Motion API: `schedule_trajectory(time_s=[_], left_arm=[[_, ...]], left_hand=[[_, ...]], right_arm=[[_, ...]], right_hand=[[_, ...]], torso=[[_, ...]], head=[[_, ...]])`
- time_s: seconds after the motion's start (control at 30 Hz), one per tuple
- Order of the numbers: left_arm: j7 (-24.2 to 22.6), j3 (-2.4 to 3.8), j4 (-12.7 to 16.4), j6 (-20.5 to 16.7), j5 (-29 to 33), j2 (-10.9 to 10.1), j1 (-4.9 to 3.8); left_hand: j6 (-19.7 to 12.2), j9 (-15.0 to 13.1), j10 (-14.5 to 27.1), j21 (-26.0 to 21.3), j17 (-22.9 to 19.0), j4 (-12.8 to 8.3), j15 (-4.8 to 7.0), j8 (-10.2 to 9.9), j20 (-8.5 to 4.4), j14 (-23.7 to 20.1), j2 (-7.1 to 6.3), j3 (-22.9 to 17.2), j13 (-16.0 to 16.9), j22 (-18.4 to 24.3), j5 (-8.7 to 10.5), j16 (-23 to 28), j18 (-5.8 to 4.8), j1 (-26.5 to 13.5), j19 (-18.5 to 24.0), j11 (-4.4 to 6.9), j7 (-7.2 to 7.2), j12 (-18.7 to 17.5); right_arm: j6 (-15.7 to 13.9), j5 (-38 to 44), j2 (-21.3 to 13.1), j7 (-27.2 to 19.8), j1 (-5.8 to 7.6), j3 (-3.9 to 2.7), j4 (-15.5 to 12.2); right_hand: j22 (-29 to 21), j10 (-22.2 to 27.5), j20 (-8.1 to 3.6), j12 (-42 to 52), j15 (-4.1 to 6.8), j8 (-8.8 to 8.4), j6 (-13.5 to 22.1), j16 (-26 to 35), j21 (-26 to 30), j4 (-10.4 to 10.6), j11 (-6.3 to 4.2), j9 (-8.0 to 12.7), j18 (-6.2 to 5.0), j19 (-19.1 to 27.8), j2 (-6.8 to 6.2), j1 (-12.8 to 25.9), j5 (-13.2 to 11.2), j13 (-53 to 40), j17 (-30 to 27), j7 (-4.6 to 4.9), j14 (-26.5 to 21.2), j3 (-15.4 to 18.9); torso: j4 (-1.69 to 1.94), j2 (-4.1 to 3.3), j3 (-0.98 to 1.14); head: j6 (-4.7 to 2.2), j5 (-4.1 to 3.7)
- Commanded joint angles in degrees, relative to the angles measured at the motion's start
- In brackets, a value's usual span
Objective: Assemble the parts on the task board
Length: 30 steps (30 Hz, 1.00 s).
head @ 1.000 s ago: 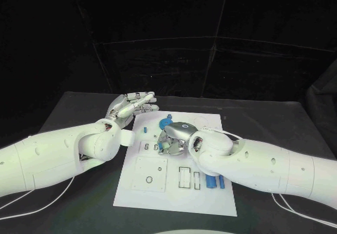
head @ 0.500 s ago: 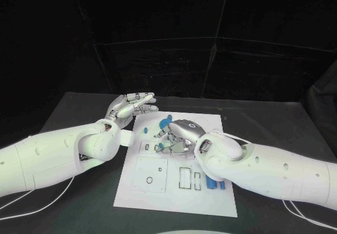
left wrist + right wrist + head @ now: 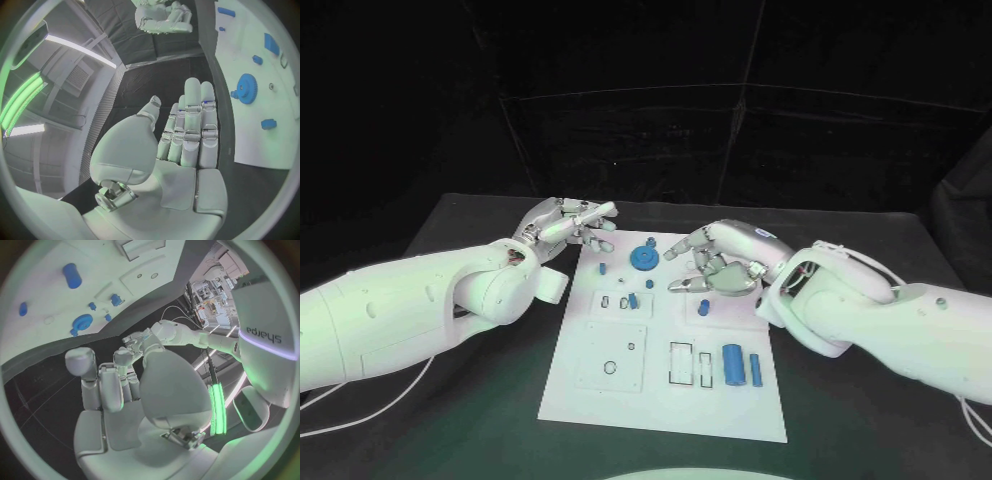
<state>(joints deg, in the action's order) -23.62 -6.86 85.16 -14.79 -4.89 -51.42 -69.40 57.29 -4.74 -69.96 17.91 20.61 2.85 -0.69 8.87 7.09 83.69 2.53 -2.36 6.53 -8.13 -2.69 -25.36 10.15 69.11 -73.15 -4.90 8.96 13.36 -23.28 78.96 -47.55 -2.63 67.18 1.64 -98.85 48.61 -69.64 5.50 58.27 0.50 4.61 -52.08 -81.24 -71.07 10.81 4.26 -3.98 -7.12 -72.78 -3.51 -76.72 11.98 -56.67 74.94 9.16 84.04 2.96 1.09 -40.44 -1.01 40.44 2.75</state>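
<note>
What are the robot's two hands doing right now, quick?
Left hand: open, holding nothing, beside the task board.
Right hand: open, fingers spread above the board, holding nothing.

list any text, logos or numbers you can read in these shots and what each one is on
"sharpa": printed on the white casing of the robot's body, seen upside down in the right wrist view, beside the right hand.
The task board carries outlines and slots, with no lettering that can be read.
The blue gear, the other blue parts and the left hand show no markings.
</note>
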Motion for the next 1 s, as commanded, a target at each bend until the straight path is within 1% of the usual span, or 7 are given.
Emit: schedule_trajectory(time_s=[0.03, 0.17, 0.33, 0.43, 0.53, 0.63, 1.0], left_arm=[[15.2, 0.11, 0.6, 7.1, -13.5, -0.5, -1.03], [29.3, 0.11, 1.4, 13.8, -24.5, -0.9, -2.84], [41.0, 0.10, 1.9, 18.6, -36.1, -0.3, -4.53], [47.3, 0.09, 1.7, 19.7, -42.9, 1.1, -5.41], [50.1, -0.10, 0.8, 20.6, -45.4, 2.9, -5.78], [51.7, -1.09, -0.4, 21.4, -47.0, 5.0, -6.29], [53.9, -3.45, -4.4, 22.6, -50.8, 10.3, -7.65]], left_hand=[[1.3, -0.3, -3.3, 2.7, 18.8, 2.0, 1.46, 0.5, -1.52, 3.7, 0.31, 1.5, 2.0, -1.5, -0.26, -19.7, 0.28, -2.6, -3.6, 1.17, -0.80, 2.5], [1.5, -1.7, -2.6, 7.9, 42.5, 6.9, 2.10, 3.0, -3.00, 2.2, 1.51, 6.3, 9.5, -5.3, -0.02, -43.1, 0.01, -5.8, -5.5, 2.20, -1.88, 10.4], [1.9, -3.9, -0.6, 13.5, 57.2, 10.2, 3.06, 7.4, -3.55, 3.5, 1.58, 10.5, 17.5, -9.7, -0.02, -55.8, -0.22, -6.2, -5.6, 3.15, -2.82, 20.3], [2.3, -6.9, -0.3, 33.0, 65.8, 11.6, 3.86, 12.2, -4.60, 5.4, 1.26, 13.0, 28.9, -31.3, 0.19, -62.2, -2.64, -4.7, -9.9, 4.28, -4.02, 33.1], [2.3, -9.7, -2.4, 42.2, 69.4, 12.5, 4.76, 16.1, -5.23, 6.3, 1.74, 14.2, 40.9, -42.1, 0.11, -64.6, -3.94, -4.3, -11.2, 5.11, -5.04, 44.5], [0.9, -12.8, -2.4, 47.4, 69.4, 13.2, 5.23, 19.8, -5.82, 6.3, 2.16, 15.6, 45.8, -48.1, 0.13, -64.6, -4.60, -4.1, -11.4, 5.75, -5.64, 49.2], [-2.3, -18.4, -2.3, 52.9, 69.4, 13.4, 5.54, 25.5, -6.01, 6.3, 3.43, 18.6, 49.5, -54.8, 0.00, -64.6, -5.38, -5.5, -11.0, 6.08, -6.06, 52.3]], right_arm=[[7.9, -15.1, -2.6, -4.3, 1.38, -0.07, -0.5], [9.2, -21.7, -6.2, -4.3, 3.09, -0.09, 0.9], [9.0, -24.3, -7.5, -4.0, 3.91, -0.09, 3.9], [9.0, -25.1, -7.6, -3.3, 4.21, -0.09, 6.1], [9.2, -25.0, -7.3, -2.5, 4.32, -0.09, 7.3], [9.2, -24.7, -6.8, -1.9, 4.37, -0.09, 8.1], [9.3, -23.1, -5.4, -0.6, 4.41, -0.08, 9.5]], right_hand=[[-0.7, 0.2, -0.08, -0.5, 0.18, 0.30, -0.4, 0.7, 0.5, -0.6, -0.46, -0.1, -0.33, 0.6, 0.78, -1.2, 0.1, 0.3, 1.4, -0.24, 2.7, -0.1], [-1.3, 0.2, -0.16, -0.7, 0.24, 0.34, -0.4, 1.0, 0.9, -0.8, -0.52, 0.0, -0.42, 0.7, 1.28, -1.6, 0.2, 0.5, 1.0, -0.28, 2.7, -0.1], [-1.6, 0.3, -0.20, -0.8, 0.27, 0.36, -0.4, 1.2, 1.1, -0.9, -0.54, 0.0, -0.46, 0.8, 1.51, -1.7, 0.4, 0.7, 0.8, -0.31, 2.6, -0.1], [-2.3, 0.4, -0.29, -1.1, 0.35, 0.40, -0.4, 1.6, 1.5, -1.1, -0.61, 0.0, -0.56, 1.0, 1.88, -2.1, 2.1, 1.1, 0.3, -0.34, 2.5, 0.1], [-3.4, 0.6, -0.34, -1.7, 0.37, 0.41, -0.4, 2.1, 2.1, -1.0, -0.62, 0.0, -0.72, 1.4, 1.77, -2.0, 3.3, 1.6, -0.3, -0.36, 2.4, 0.5], [-3.8, 0.6, -0.36, -1.7, 0.40, 0.44, -0.4, 2.3, 2.4, -1.0, -0.64, 0.0, -0.77, 1.5, 1.62, -1.9, 3.8, 1.7, -0.5, -0.37, 2.4, 0.9], [-4.6, 0.4, -0.45, -1.9, 0.49, 0.56, -0.5, 2.8, 3.0, -0.9, -0.74, 0.0, -0.87, 1.5, 1.72, -2.0, 6.1, 2.1, -1.0, -0.46, 2.4, 1.7]], torso=[[0.06, 1.28, 0.43], [-0.03, 2.16, 0.65], [-0.09, 2.97, 0.87], [0.00, 3.44, 0.98], [0.07, 3.64, 1.00], [0.17, 3.80, 0.98], [0.06, 3.65, 0.96]], head=[[0.47, 0.13], [1.14, 0.31], [1.66, 0.54], [1.85, 0.58], [1.90, 0.63], [2.13, 0.77], [2.30, 1.16]])
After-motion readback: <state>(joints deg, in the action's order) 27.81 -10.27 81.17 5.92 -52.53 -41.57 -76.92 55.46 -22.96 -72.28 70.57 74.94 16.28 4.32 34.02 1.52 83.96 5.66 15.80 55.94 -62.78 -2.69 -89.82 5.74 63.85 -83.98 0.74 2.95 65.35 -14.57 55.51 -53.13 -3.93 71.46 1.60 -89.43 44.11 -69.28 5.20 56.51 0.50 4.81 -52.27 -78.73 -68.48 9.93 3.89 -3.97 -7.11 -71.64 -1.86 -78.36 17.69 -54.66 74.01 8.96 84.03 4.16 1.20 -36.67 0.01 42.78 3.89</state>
